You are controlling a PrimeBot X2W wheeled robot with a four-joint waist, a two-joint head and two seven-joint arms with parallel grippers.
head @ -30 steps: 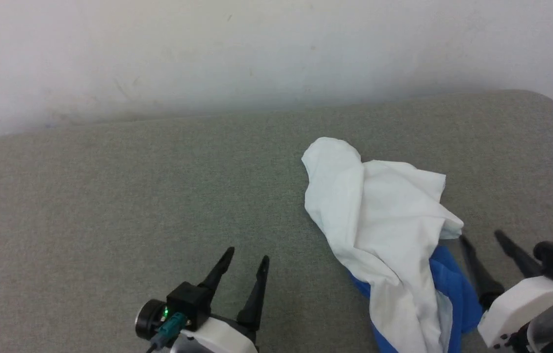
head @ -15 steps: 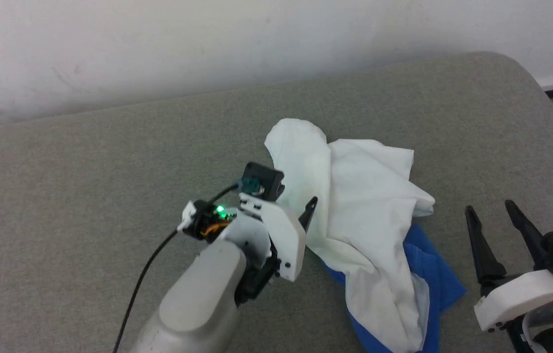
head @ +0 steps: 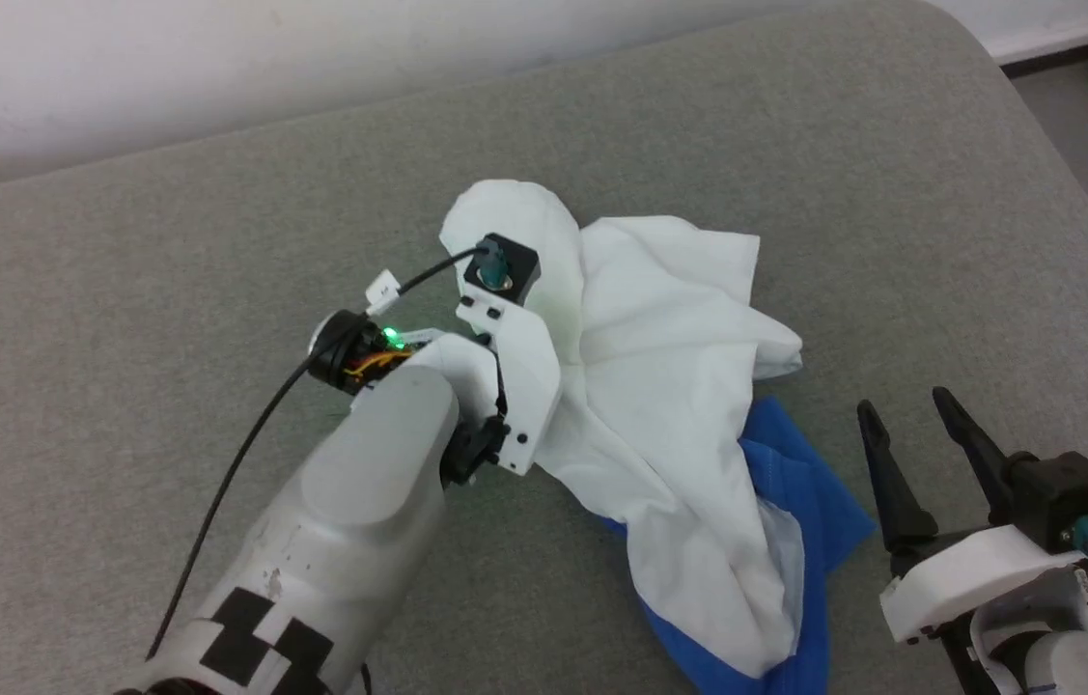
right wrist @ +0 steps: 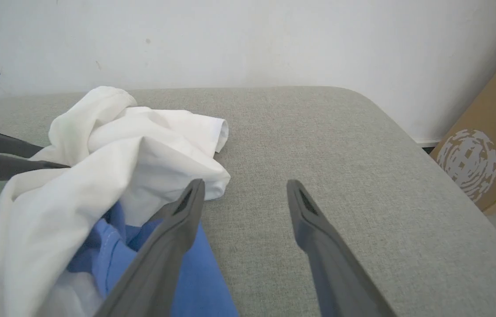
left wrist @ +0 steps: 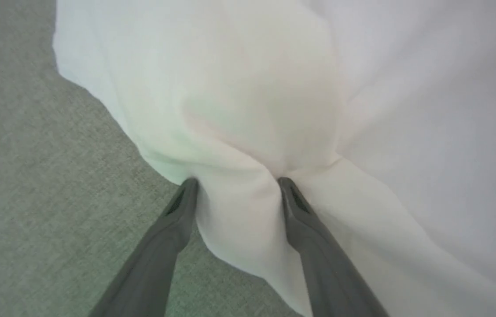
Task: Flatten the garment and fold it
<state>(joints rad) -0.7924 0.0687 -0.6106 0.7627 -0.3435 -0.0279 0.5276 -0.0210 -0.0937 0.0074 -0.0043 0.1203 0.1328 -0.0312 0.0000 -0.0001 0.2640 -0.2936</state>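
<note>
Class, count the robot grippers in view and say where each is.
2. The left gripper straddles a white fold of the garment; the right gripper stands open beside its blue part.

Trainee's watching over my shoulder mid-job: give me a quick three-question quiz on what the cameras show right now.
1. True or false: the right gripper is open and holds nothing.
2. Which part of the garment lies between the left gripper's fingers? A blue sleeve; B white fold; C neckline.
3. Fill in: on the grey cushion the garment lies ___ (flat/crumpled).
Key: 1 true; 2 B; 3 crumpled.
</note>
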